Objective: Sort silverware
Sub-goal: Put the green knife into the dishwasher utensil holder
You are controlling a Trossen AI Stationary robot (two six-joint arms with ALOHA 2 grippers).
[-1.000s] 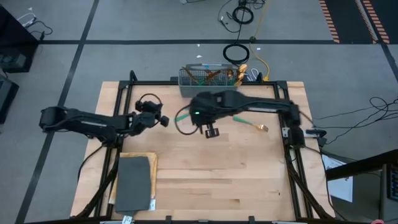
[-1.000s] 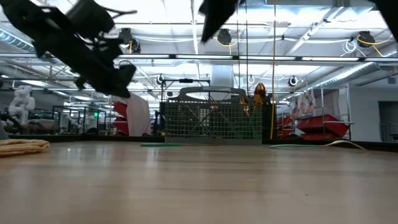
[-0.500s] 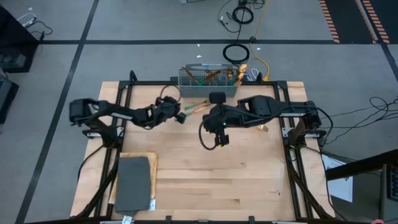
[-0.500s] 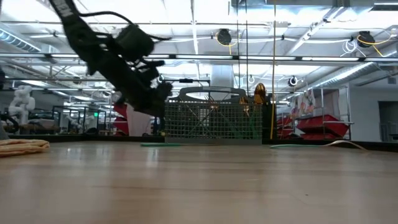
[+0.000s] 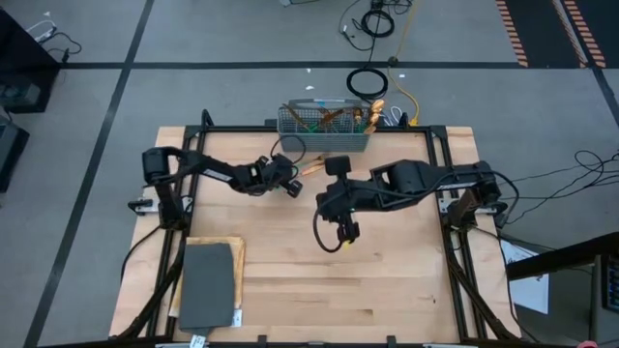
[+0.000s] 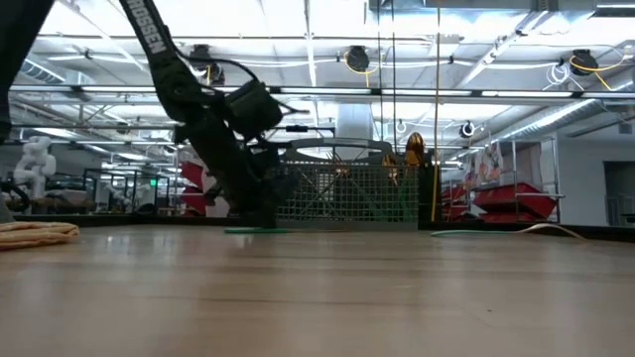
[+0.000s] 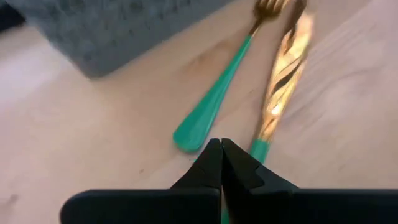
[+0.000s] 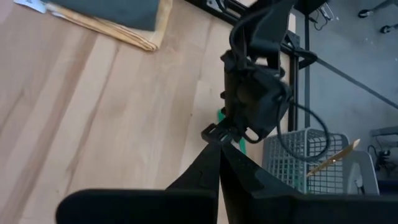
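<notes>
Closed since 0.8 s ago, left gripper point(image 5: 290, 187) is reaching right, fingers pressed together, gripping nothing, down at 2 pieces: fork point(image 7: 214, 99) and knife point(image 7: 283, 78), lying beside caddy point(image 5: 324, 128). Right gripper point(image 5: 345, 232), clenched empty, is hovering mid-table. Silverware is likely light, stiff, slippery; pinch the teal handle. Near table is offering open room.

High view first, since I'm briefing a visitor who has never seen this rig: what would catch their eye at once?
Probably the two dark arms meeting mid-table: the left gripper is down beside the grey mesh caddy at the table's far edge, its fingers pressed together over a gold-bladed knife and a teal-handled fork lying side by side. The right gripper hangs nearer the table's middle, fingers together and empty.
</notes>
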